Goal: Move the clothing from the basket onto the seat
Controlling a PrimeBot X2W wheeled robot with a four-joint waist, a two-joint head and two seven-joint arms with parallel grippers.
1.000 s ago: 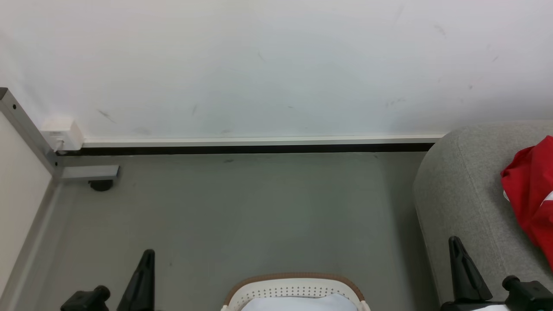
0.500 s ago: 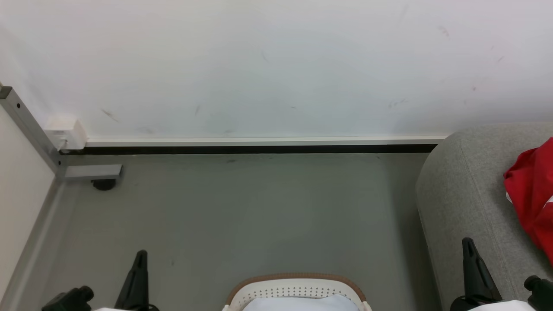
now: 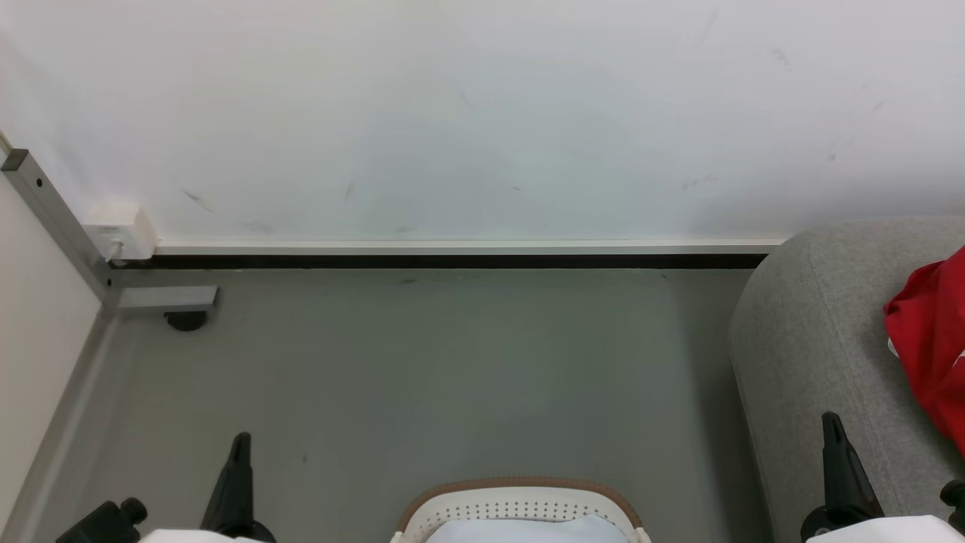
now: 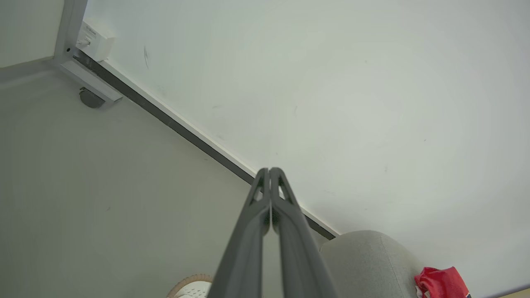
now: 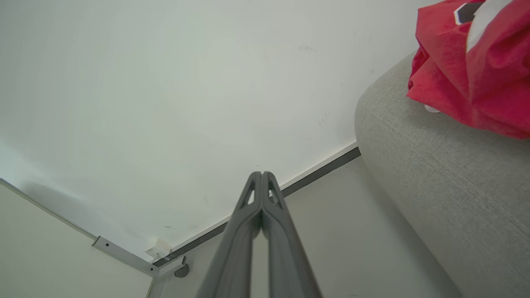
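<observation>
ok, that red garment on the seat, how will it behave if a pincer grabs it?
Probably floppy: the red garment lies crumpled in soft folds on the seat, so it should drape and trail. Likely light for its bulk, being thin-looking cloth. Unlikely to slide by itself; the seat's woven cover looks grippy.

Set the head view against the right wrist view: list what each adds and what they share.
Head view adds: the basket at the bottom edge and the left pincer. Right wrist view adds: a black-and-white patch on the red clothing, and the right pincer with fingers pressed together. Shared: the clothing lying on the grey seat, the wall, the floor.
</observation>
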